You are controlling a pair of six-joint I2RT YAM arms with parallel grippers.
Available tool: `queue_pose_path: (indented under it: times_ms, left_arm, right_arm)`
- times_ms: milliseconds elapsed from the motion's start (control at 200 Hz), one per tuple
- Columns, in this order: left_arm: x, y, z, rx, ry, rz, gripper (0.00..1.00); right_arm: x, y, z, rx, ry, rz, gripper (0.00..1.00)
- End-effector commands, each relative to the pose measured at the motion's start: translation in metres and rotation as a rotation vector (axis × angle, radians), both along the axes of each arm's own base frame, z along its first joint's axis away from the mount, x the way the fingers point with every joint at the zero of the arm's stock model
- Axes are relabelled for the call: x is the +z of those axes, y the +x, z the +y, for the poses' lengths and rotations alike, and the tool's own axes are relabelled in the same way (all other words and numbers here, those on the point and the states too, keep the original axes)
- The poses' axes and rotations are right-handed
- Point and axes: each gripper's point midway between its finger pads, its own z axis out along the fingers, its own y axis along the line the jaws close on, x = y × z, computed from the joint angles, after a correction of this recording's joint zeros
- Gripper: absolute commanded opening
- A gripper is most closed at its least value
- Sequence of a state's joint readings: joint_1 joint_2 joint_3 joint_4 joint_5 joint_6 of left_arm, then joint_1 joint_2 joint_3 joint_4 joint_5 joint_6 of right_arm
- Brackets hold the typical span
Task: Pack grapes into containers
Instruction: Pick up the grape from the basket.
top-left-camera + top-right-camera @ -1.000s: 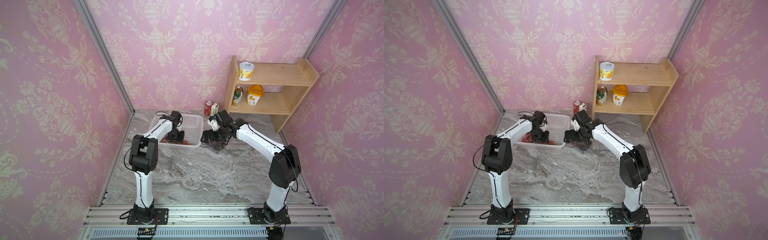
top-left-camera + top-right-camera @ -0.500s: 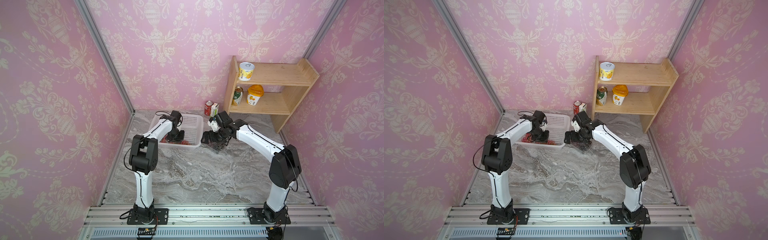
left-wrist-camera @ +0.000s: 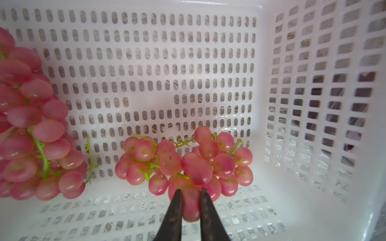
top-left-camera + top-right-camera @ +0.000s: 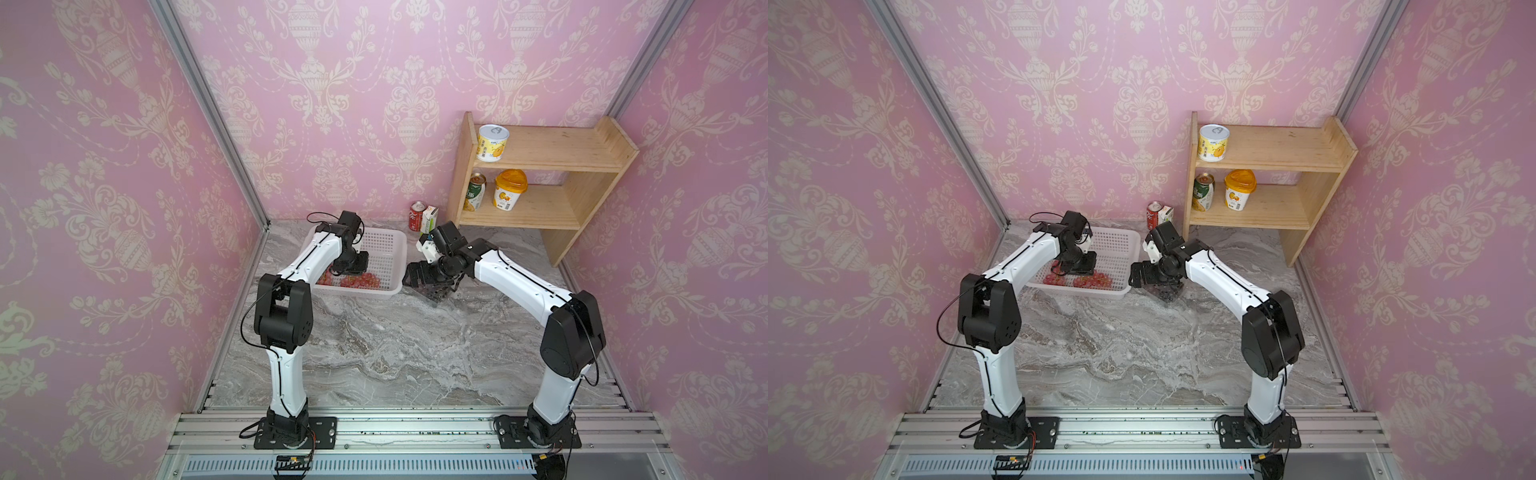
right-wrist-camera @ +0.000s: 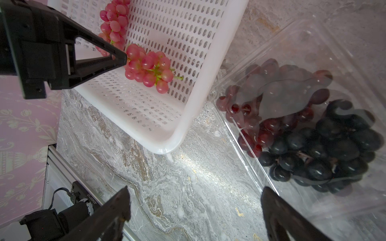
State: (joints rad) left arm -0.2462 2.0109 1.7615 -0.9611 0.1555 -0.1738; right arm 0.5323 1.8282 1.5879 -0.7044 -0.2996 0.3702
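1. Grapes in a small pink bunch lie on the floor of the white basket, close to its near edge and somewhat toward its right corner. A bigger pink bunch lies further toward the left edge, apart from the small one.
2. The left gripper is down inside the basket, clenched on a single grape at the side of the small pink bunch nearest to it. One black finger presses each side of that grape.
3. The rest of that bunch lies straight ahead of the fingertips. Its length seems to run across them, from left to right, though the left wrist view foreshortens it. A lift from here would, I'd guess, hang the whole bunch from that one grape.
4. The right gripper is spread wide and grasps nothing. It hangs over the clear box just off the basket's near right corner.
5. The clear box sits just beside that corner and already holds dark grapes, red and near-black. The left arm has the bunch, and the right arm is the nearer one to the box.
6. In both top views the box is mostly under the right gripper, and the left arm covers part of the bigger bunch.
7. The right wrist view cuts the box off at its edge. I can't tell whether its lid is up or folded over, nor whether the left gripper's fingers reach any stalk.
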Motion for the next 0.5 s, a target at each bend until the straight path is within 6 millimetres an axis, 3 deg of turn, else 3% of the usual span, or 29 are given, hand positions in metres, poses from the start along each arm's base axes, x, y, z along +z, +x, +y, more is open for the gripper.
queue_pose_path:
  times_ms: [0, 265, 495]
  left_arm:
    - [0.042, -0.001, -0.006, 0.004, -0.052, -0.057, 0.19]
    - [0.092, 0.0, -0.018, -0.018, -0.08, -0.127, 0.2]
    - [0.133, -0.004, -0.044, -0.07, -0.099, -0.184, 0.2]
  right_arm:
    - [0.014, -0.004, -0.005, -0.021, 0.02, -0.011, 0.99]
    - [0.029, -0.005, -0.011, -0.031, 0.045, -0.029, 0.99]
    - [0.045, -0.005, -0.037, -0.084, 0.063, -0.045, 0.99]
